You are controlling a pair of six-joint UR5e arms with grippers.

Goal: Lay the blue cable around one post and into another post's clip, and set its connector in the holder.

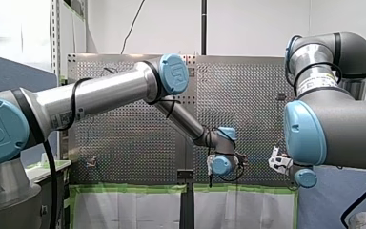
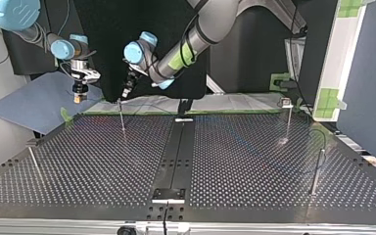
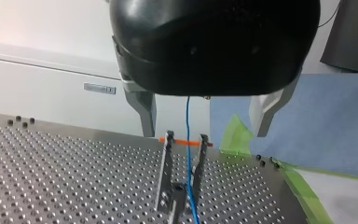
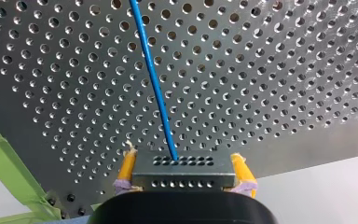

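The thin blue cable [image 3: 189,140] runs down from under my left gripper [image 3: 204,133] and between the two prongs of a post's clip [image 3: 182,156], which has an orange bar across its top. My left gripper is open, with its metal fingers [image 3: 144,112] on either side of and above the clip, touching nothing. In the top view it hangs [image 2: 127,90] just above a thin post [image 2: 122,116]. My right gripper [image 4: 182,179] is shut on the grey connector [image 4: 182,169] with its yellow pads [image 4: 127,168]. The cable [image 4: 154,79] leads away from it over the perforated table [image 4: 270,74]. That gripper hovers [image 2: 80,93] beyond the table's far edge.
More thin posts stand on the table: one with a clip on top [image 2: 287,117], one further forward [image 2: 317,171], and one at the top view's left [image 2: 33,161]. A black rail [image 2: 176,152] runs down the middle to a bracket [image 2: 168,195]. Green tape [image 3: 235,137] lines the far edge.
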